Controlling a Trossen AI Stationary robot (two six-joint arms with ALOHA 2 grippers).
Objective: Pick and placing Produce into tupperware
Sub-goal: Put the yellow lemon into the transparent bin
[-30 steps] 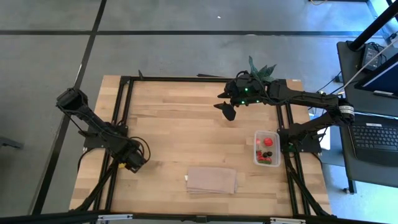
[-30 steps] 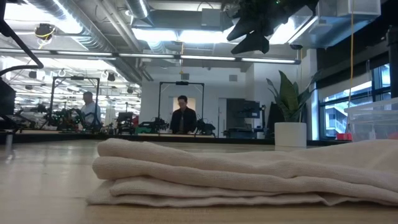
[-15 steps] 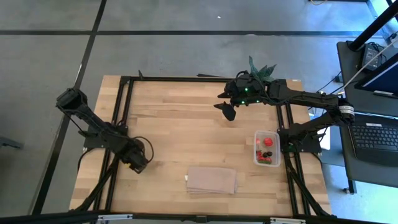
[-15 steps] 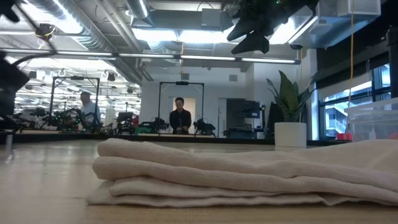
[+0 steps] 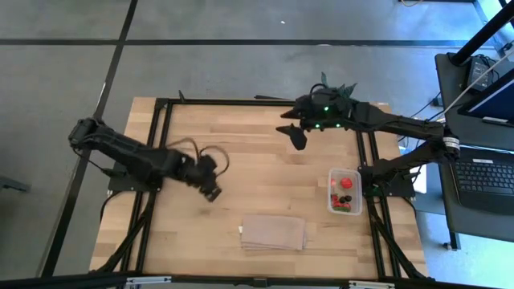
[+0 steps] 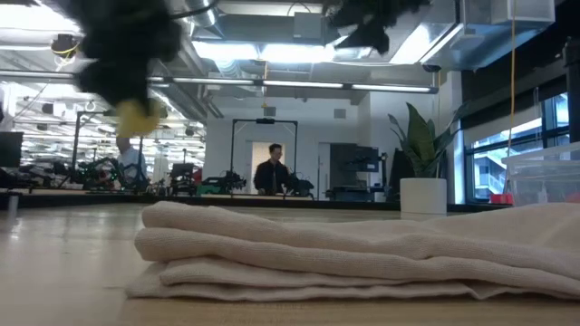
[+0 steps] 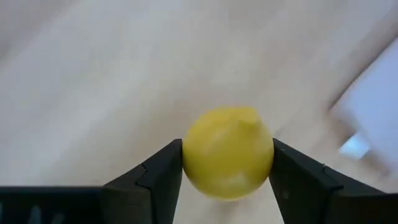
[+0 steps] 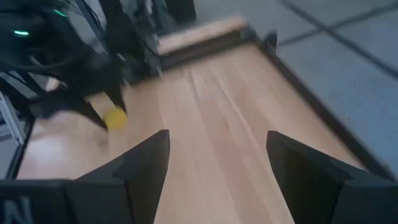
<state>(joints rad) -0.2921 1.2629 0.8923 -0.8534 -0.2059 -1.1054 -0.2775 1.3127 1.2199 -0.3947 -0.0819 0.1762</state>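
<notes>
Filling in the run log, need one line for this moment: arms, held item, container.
left gripper: shut on yellow fruit, above table | right gripper: open, empty, raised at far edge | tupperware: holds red and dark pieces

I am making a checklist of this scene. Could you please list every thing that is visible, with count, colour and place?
Lemon: one, yellow, held in the left pincer above the table.
Container: one, clear, near the table's right edge.
Fruit pieces: several, red and dark, inside the container.
Cloth: one, tan, folded, near the front edge.
Plant: one, green, at the far edge.
Table: one, light wood.
Laptop: one, dark, right of the table.
Left pincer: shut on the lemon, left of centre.
Right pincer: open, empty, raised near the plant.
</notes>
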